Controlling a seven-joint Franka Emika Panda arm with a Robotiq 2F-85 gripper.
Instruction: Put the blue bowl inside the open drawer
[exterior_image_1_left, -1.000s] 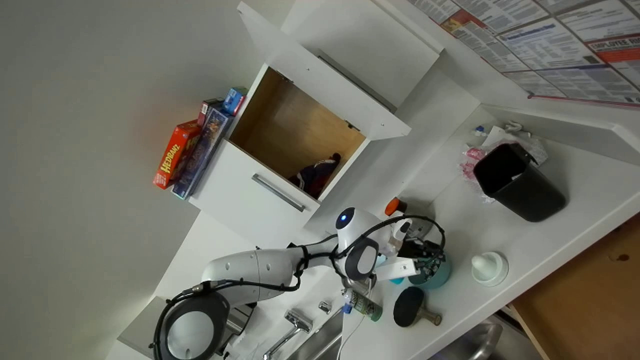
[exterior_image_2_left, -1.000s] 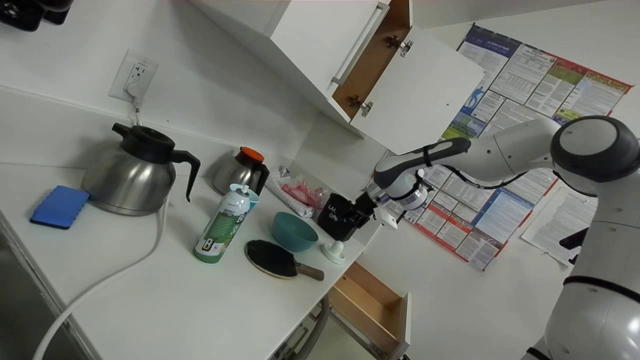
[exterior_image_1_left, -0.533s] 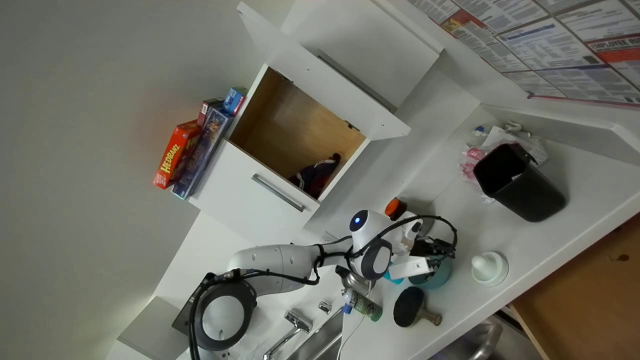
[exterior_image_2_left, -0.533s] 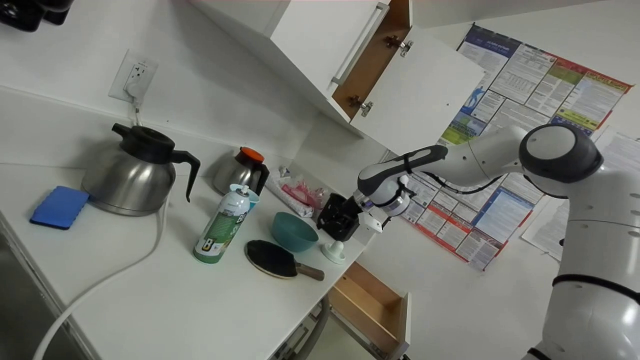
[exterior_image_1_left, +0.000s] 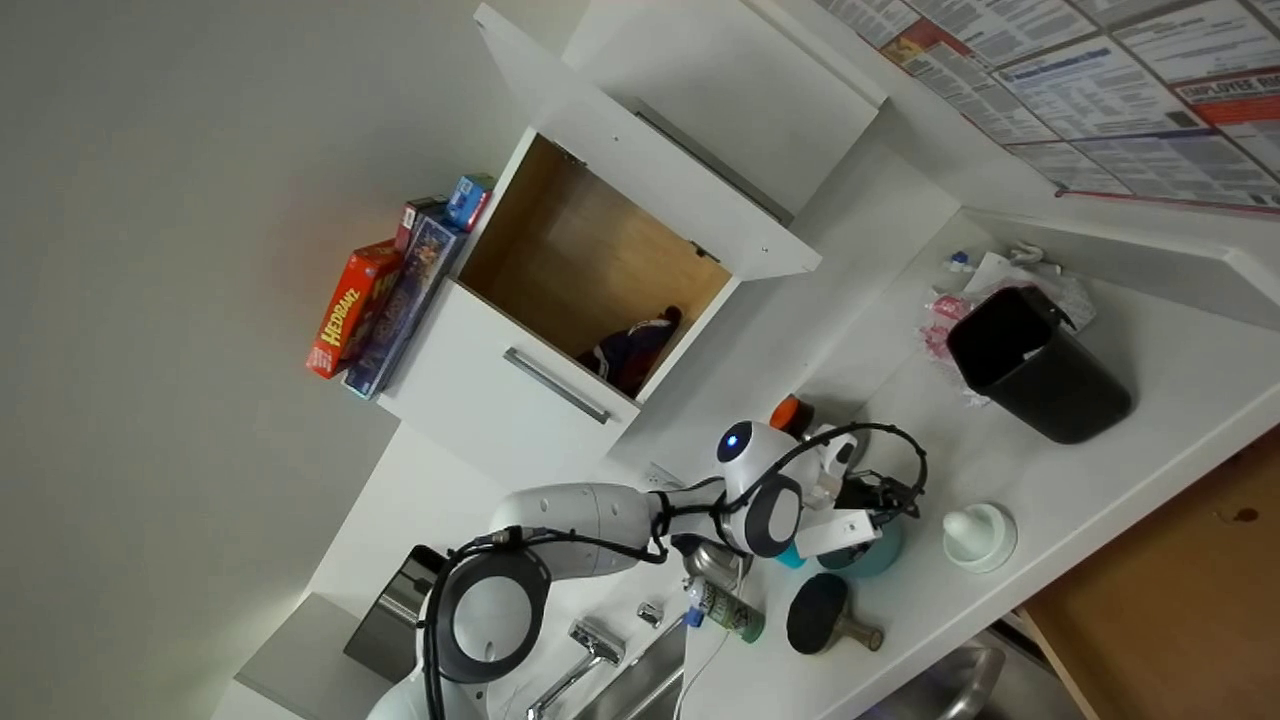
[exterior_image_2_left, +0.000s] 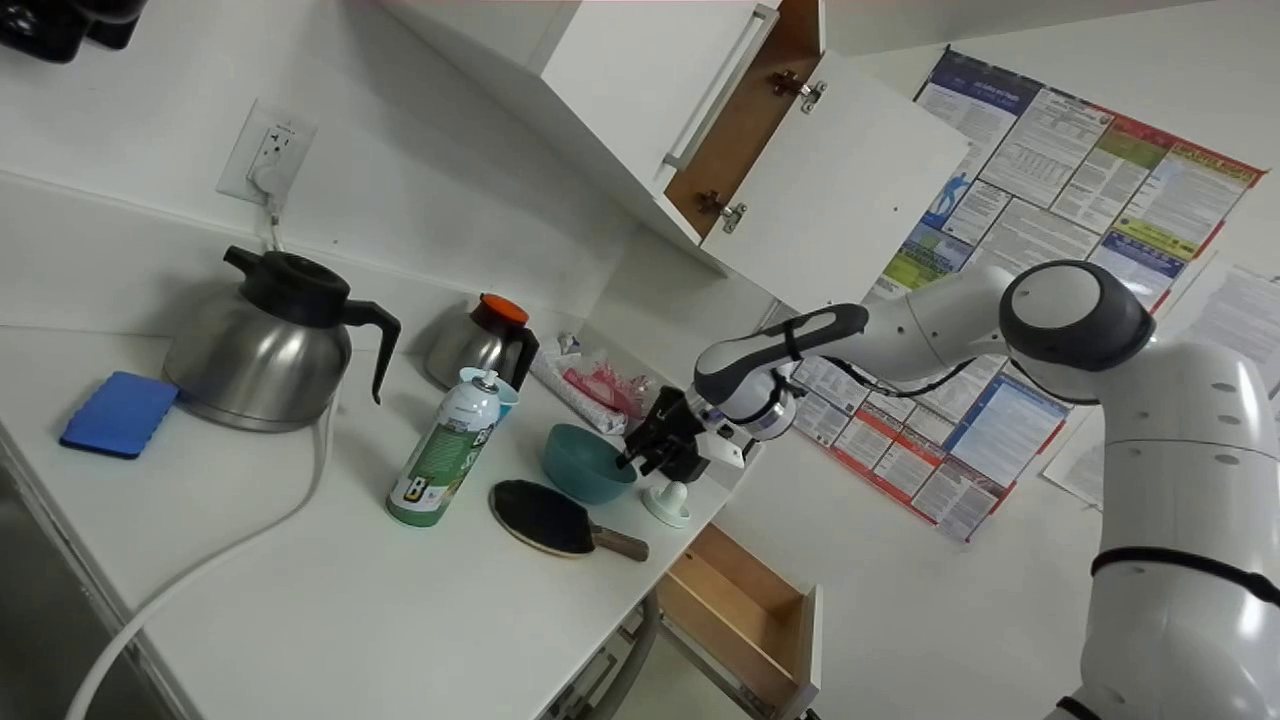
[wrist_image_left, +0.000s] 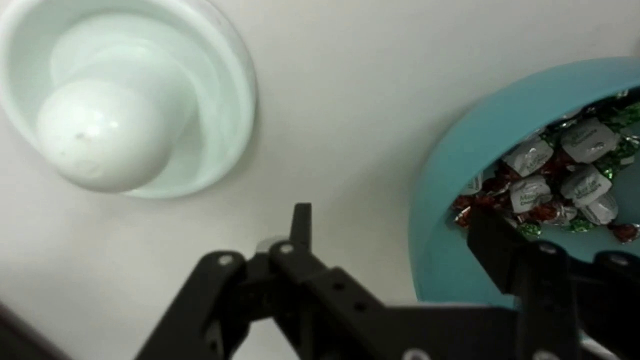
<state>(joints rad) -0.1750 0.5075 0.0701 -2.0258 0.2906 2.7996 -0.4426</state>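
Observation:
The blue bowl stands upright on the white counter. It also shows in an exterior view, partly hidden by my gripper. In the wrist view the bowl holds wrapped candies and is cut off at the right edge. My gripper is open and empty. One finger is over the bowl's inside, the other outside its rim above the counter; I cannot tell whether either touches. In an exterior view the gripper is at the bowl's rim. The open drawer is below the counter's edge; its wooden inside also shows in an exterior view.
A pale dish with a pestle stands beside the bowl. A black paddle, a green-white spray can, a steel pot with orange lid and a black bin stand around. An open cupboard door hangs above.
The arm has moved across to the bowl: leftward and slightly down in an exterior view, rightward in the view with the cupboard inside. The bowl and drawer have not moved.

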